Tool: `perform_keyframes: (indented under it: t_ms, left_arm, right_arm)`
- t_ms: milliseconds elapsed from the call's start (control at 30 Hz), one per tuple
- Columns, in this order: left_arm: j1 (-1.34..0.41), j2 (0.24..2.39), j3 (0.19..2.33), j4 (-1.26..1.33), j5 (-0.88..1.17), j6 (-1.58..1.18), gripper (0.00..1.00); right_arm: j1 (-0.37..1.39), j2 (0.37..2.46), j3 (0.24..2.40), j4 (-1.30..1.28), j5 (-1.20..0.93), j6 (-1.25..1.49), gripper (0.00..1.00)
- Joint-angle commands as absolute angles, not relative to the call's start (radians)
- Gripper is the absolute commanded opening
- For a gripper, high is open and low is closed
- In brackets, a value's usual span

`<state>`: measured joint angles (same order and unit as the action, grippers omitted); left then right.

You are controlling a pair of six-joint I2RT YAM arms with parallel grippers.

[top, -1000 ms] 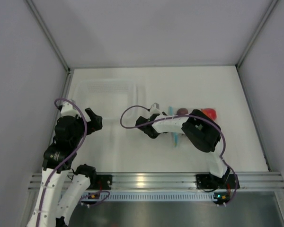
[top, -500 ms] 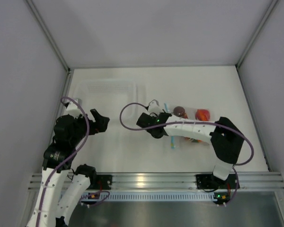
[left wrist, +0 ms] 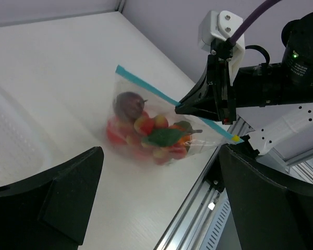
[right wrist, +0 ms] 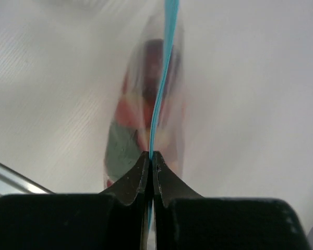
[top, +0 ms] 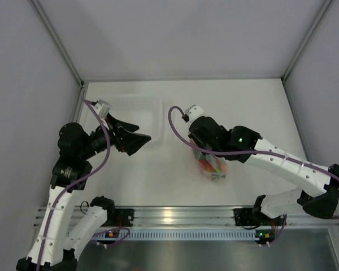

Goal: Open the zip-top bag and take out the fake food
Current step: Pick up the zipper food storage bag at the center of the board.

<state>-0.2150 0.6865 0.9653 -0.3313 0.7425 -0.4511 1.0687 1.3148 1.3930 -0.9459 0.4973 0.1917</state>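
Visibly bulging with fake food [left wrist: 146, 138], the zip-top bag [left wrist: 163, 123] hangs pinched in the right claw [right wrist: 150, 155], left claw [top: 140, 138] gaping

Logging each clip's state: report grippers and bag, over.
Right gripper shut on teal strip of zip-top bag. Left gripper open, apart from it. Fake food inside. Nothing between left fingers and bag.

Right pincer [right wrist: 151, 159] has clamped the zip-top bag [left wrist: 146, 133], hoisting it upright.
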Motion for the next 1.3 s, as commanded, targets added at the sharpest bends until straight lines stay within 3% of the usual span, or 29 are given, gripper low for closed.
perform_keyframes:
  t_ms: [0, 333, 600, 833, 1267]
  left_arm:
    - [-0.277, 0.776, 1.061, -0.183, 0.802, -0.436, 0.99]
    - [-0.708, 0.888, 1.091, -0.106, 0.606, -0.102, 0.99]
    - [-0.915, 0.932, 1.111, -0.058, 0.462, 0.043, 0.99]
    - [-0.977, 1.048, 1.169, -0.058, 0.440, 0.101, 0.99]
    - [-1.000, 1.043, 1.157, -0.058, 0.456, 0.136, 0.99]
  right_arm:
    - [1.078, 1.249, 1.466, -1.031, 0.405, 0.141, 0.00]
    - [1.078, 1.160, 1.523, -1.072, 0.275, 0.072, 0.00]
    - [1.081, 1.123, 1.554, -1.100, 0.132, -0.026, 0.00]
    - [1.094, 1.141, 1.647, -1.154, 0.098, -0.072, 0.00]
    - [1.120, 1.154, 1.701, -1.169, 0.008, -0.147, 0.00]
